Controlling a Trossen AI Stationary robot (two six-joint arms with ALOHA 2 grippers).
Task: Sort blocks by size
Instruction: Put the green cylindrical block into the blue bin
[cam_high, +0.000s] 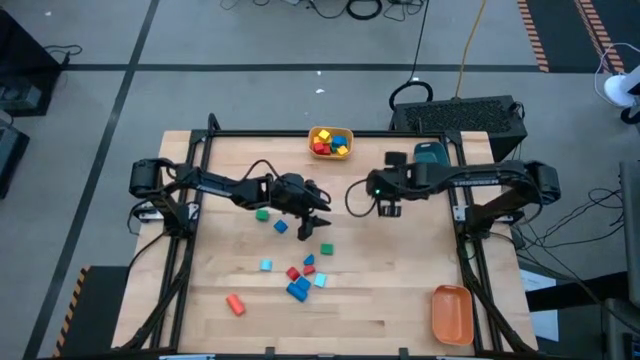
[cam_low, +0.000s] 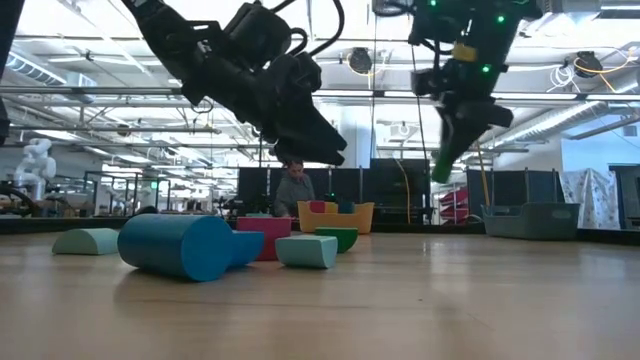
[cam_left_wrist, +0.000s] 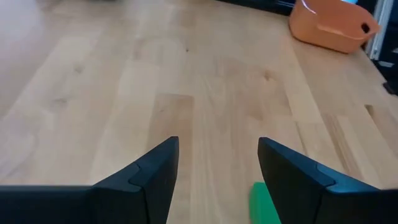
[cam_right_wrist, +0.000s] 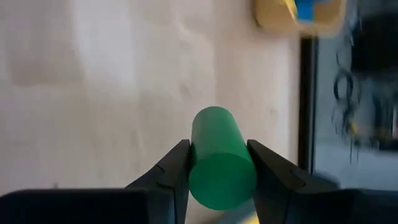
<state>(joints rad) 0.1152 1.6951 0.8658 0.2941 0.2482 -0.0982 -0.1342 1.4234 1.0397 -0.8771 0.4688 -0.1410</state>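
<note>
Yellow bin (cam_high: 331, 141): stood at the top centre of the worktop (cam_high: 400, 300) in the high view, against the far edge; it held several small blocks in red, blue and yellow, piled together.
Orange bin (cam_high: 452, 313): sat at the lower right corner of the worktop in the high view; nothing could be seen inside it.
Teal bin (cam_high: 431, 154): lay at the upper right of the worktop, partly under the right arm; its contents could not be told.
Right gripper (cam_right_wrist: 217, 180): hung above the worktop right of centre in the high view, its fingers pinching a green cylinder (cam_right_wrist: 219, 158) between them, lifted clear of the surface.
Left gripper (cam_left_wrist: 217, 171): hovered above the middle of the worktop, fingers spread apart with nothing between them; a green block (cam_left_wrist: 263, 203) showed on the wood just below, at the bottom edge of the left wrist view.
Loose blocks (cam_high: 300, 278): scattered on the worktop below centre in the high view, a cluster of red, blue and cyan pieces, a cyan one (cam_high: 266, 265) to its left, and a red one (cam_high: 235, 304) well apart at the lower left.
Near the left gripper: a green piece (cam_high: 262, 213) and a blue piece (cam_high: 281, 226) lay just beside the arm.
Low view: a large teal cylinder (cam_low: 178, 245) lay on its side at the left, with a cyan piece (cam_low: 307, 251) just beside it.
</note>
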